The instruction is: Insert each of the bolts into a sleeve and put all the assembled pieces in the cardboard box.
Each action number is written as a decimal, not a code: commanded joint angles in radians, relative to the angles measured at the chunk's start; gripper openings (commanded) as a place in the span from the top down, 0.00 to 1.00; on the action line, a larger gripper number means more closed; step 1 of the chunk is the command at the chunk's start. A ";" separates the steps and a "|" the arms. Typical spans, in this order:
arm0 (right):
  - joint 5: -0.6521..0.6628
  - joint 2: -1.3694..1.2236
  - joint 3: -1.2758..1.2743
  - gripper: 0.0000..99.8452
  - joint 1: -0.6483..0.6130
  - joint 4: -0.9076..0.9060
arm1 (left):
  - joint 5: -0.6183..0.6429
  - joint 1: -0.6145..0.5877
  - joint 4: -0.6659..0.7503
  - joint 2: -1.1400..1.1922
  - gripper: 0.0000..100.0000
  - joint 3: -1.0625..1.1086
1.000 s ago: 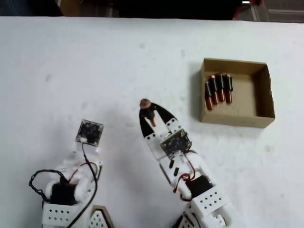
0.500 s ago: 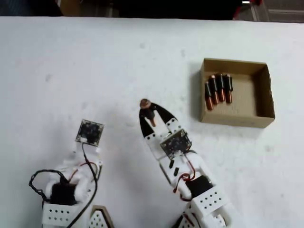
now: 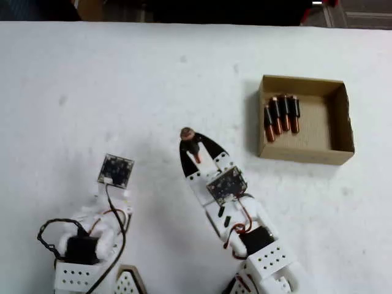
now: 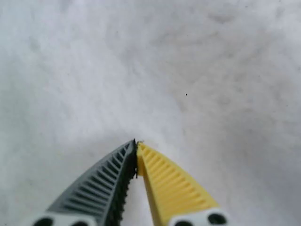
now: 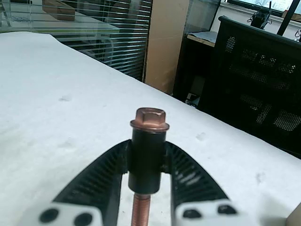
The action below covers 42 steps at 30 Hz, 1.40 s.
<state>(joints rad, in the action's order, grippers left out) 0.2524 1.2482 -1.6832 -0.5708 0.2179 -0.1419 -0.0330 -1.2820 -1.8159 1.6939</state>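
- Table [image 3: 92,73]: bears everything listed.
- Cardboard box [image 3: 306,152]: on the table's right half.
- Assembled pieces [image 3: 282,115], four: in the box, side by side, in its left part.
- Right gripper [image 3: 195,147]: mid-table, left of the box, clamped on a sleeve [image 5: 146,160] with a bolt [image 5: 149,118] through it.
- Left gripper [image 4: 136,145]: over the table's near-left, tips together.

No writing, number, label or sign can be read anywhere in these views. The small circuit board on the left arm [image 3: 116,170] and the circuit board on the right arm [image 3: 226,185] are seen from too far off to tell whether they carry any print.
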 commanded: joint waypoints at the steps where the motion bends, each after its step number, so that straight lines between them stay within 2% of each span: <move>1: 0.002 0.018 -0.009 0.98 0.010 0.004 | -0.011 0.010 -0.006 -0.012 0.97 -0.002; 26: 0.002 0.012 -0.009 0.98 0.021 0.002 | -0.011 0.010 -0.006 -0.012 0.98 -0.002; 35: 0.002 0.018 0.003 0.98 0.122 0.004 | -0.011 0.010 -0.006 -0.012 0.98 -0.002; 42: 0.002 0.018 0.037 0.98 0.338 0.002 | -0.015 0.008 -0.006 -0.012 0.98 -0.002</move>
<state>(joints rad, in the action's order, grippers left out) 0.2524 1.2482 -1.6663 -0.3176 0.2179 -0.1419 -0.0330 -1.2820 -1.8159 1.6939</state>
